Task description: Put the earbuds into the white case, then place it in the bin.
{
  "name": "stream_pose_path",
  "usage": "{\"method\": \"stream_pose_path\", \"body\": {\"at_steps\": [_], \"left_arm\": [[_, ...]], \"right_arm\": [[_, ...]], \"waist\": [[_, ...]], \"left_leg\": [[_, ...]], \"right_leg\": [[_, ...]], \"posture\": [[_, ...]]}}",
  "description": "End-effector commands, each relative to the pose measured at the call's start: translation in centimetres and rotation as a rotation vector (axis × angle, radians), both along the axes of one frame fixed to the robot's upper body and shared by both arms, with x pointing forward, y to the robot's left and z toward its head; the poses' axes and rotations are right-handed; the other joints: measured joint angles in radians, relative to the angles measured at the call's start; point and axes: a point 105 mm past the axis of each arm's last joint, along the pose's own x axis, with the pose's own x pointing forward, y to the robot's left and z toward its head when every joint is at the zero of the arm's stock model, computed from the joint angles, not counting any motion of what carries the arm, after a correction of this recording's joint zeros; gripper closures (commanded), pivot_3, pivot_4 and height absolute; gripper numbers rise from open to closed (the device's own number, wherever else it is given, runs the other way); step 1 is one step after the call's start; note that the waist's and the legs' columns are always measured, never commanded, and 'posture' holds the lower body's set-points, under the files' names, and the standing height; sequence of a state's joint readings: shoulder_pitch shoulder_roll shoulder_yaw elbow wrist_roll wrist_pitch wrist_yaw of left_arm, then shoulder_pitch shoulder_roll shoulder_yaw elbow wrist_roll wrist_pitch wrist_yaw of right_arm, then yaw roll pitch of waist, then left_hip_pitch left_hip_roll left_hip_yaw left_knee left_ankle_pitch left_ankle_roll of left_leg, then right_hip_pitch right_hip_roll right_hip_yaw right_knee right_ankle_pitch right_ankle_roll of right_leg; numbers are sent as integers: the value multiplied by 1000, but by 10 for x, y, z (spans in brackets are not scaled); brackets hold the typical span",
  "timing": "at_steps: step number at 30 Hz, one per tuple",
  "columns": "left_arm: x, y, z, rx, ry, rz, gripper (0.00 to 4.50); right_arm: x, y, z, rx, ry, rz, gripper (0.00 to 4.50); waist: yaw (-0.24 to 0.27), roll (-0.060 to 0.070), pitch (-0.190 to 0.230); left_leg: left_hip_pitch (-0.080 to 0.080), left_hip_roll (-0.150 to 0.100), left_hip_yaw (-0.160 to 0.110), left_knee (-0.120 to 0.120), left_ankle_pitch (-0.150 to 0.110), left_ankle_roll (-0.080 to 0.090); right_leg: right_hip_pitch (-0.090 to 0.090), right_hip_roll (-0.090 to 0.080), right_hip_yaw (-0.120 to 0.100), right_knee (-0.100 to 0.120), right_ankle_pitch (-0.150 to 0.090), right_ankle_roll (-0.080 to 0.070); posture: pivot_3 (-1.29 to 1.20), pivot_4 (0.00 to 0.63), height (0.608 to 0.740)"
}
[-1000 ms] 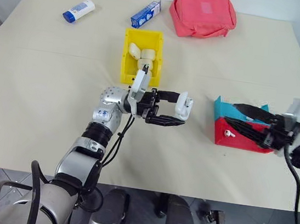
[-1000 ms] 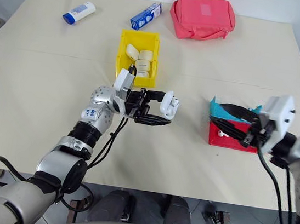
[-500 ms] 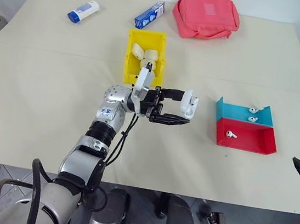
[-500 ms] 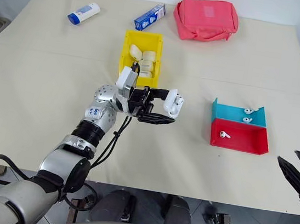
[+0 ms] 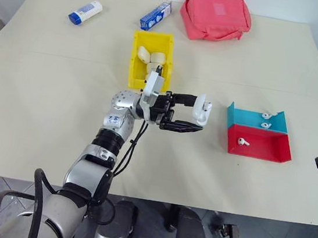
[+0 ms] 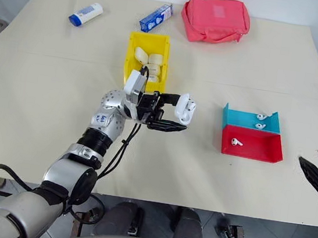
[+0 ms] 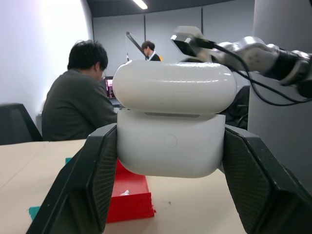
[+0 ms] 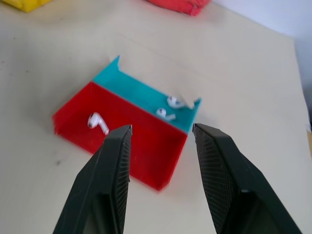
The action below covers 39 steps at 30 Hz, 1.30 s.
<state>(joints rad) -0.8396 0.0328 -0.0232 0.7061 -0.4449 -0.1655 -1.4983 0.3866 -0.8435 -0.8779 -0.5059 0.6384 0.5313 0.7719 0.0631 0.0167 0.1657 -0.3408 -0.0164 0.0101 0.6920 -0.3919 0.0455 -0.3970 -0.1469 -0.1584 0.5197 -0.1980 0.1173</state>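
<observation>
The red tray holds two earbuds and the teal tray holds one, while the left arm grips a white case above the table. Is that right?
The counts are swapped. The right wrist view shows one earbud in the red tray and two earbuds in the teal tray. The rest stands: the left gripper does grip the white case above the table.

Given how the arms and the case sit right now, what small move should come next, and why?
Probably the right gripper should go down to an earbud in the teal tray. Its fingers are open and empty to the right of that tray, while the left gripper holds the white case clear of the table, lid open.
</observation>
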Motion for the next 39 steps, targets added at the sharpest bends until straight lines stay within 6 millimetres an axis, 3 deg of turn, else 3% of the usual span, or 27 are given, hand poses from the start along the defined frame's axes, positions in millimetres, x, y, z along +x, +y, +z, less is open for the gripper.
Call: {"method": "stream_pose_path", "body": {"at_steps": [1,4,6,9,12,13,21,24,26,31,34,39], "left_arm": [[-6,-4,7,-30,-48,-3,1699],[-10,-5,7,-47,-51,3,1699],[-12,-6,7,-55,-50,11,1699],[-14,-5,5,-64,-50,24,1699],[-17,-5,5,-76,-48,40,1699],[-17,-5,5,-78,-47,44,1699],[-22,-7,3,-96,-40,65,1699],[-22,-7,3,-103,-36,75,1699],[-22,-7,3,-104,-35,77,1699],[-22,-9,3,-110,-32,81,1699],[-22,-10,3,-112,-32,82,1699],[-24,-10,2,-109,-33,71,1699]], "right_arm": [[28,-1,2,-63,34,22,2426],[52,-5,-2,-115,102,41,2426],[66,-11,-6,-151,160,29,2074],[83,-22,-12,-201,256,-9,1203],[99,-22,-8,-249,263,12,202],[103,-21,-8,-261,274,26,68],[134,-3,-3,-320,318,138,68],[147,1,-2,-331,330,142,683],[150,2,-7,-364,377,161,1349],[159,4,-11,-412,406,199,1349],[164,3,-13,-434,415,196,1844],[164,6,-21,-435,483,238,1844]], "waist": [[-3,0,0],[-7,0,0],[-9,0,0],[-9,0,0],[-12,0,0],[-14,0,0],[-16,1,0],[-20,1,0],[-19,1,0],[-22,1,0],[-28,1,0],[-38,2,0]], "left_leg": [[0,0,0,0,1,-3],[-1,0,0,0,3,-3],[-2,0,-2,0,3,-4],[-3,-2,-2,0,4,-2],[-4,-2,-2,0,4,-2],[-4,-2,-2,1,4,-2],[-4,-2,-3,1,5,-4],[-4,-3,-2,2,5,-4],[-4,-3,-2,2,5,-4],[-5,-3,-2,3,6,-4],[-5,-3,-2,4,6,-5],[-5,-3,-2,4,7,-5]], "right_leg": [[0,0,0,0,0,0],[-1,0,-1,2,0,0],[-1,0,-2,2,0,0],[-1,-1,-1,2,1,0],[-1,-1,-1,1,2,1],[-1,-1,-1,1,2,1],[-1,-1,-2,1,3,2],[-1,-1,-2,1,3,2],[-1,-1,-2,1,3,3],[-1,-1,-2,1,3,3],[-1,-1,-2,1,4,3],[-1,-1,-2,2,4,3]], "posture": [[0,150,740],[0,150,740],[0,150,740],[0,150,740],[0,150,740],[0,150,740],[0,150,740],[0,150,740],[0,150,740],[0,150,740],[0,150,740],[0,150,740]]}}
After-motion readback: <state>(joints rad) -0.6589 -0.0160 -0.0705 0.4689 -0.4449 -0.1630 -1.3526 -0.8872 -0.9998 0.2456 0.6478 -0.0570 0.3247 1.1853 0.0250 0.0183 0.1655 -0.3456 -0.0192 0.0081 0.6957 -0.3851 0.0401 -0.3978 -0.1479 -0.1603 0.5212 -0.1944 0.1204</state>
